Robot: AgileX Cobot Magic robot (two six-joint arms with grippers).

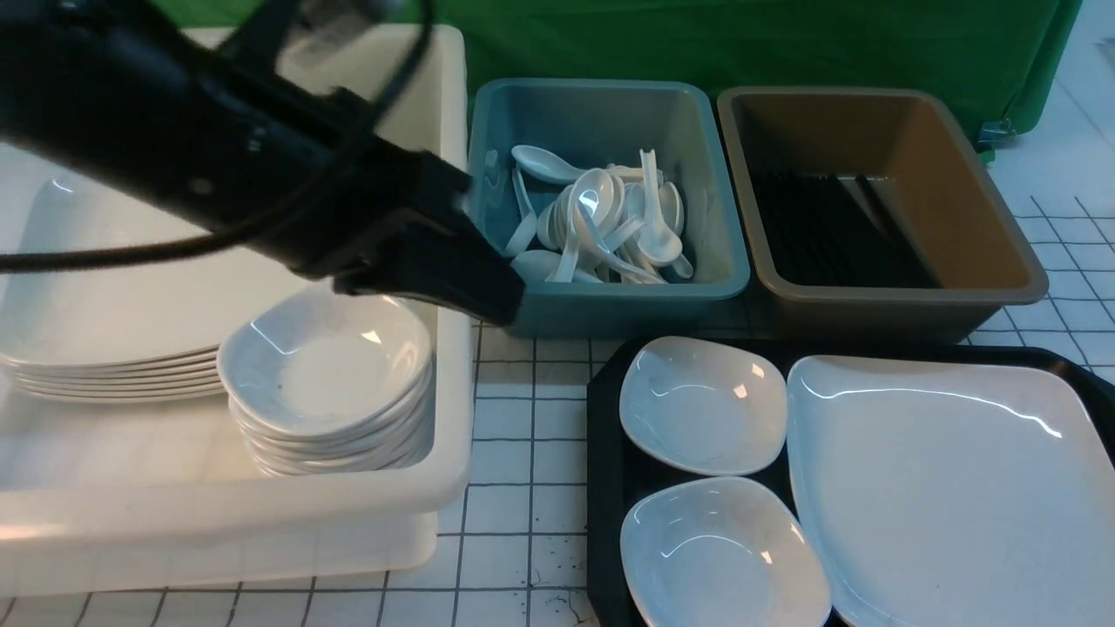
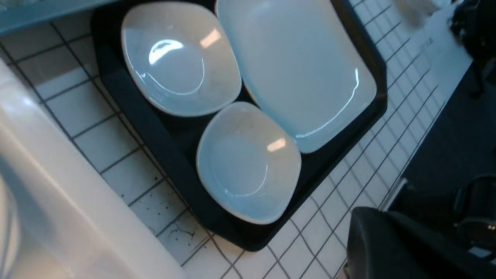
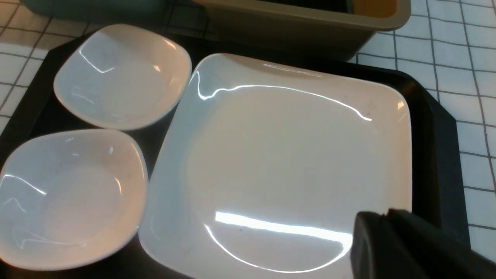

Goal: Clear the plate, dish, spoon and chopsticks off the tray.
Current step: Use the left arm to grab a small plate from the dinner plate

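Observation:
The black tray (image 1: 607, 488) sits at the front right. On it lie the large white plate (image 1: 949, 488) and two small white dishes (image 1: 701, 405) (image 1: 719, 553). No spoon or chopsticks show on the tray. My left gripper (image 1: 501, 305) hangs between the white bin and the teal bin, left of the tray, shut and holding nothing. From the left wrist the tray (image 2: 155, 128) and plate (image 2: 294, 69) lie beyond the gripper (image 2: 356, 232). My right gripper (image 3: 381, 215), outside the front view, hovers over a corner of the plate (image 3: 286, 162), fingers together and empty.
A white bin (image 1: 453, 348) on the left holds a stack of plates (image 1: 113, 366) and a stack of small dishes (image 1: 327, 374). Behind the tray, a teal bin (image 1: 610, 104) holds several white spoons (image 1: 601, 226). A brown bin (image 1: 984, 192) holds black chopsticks (image 1: 827, 226).

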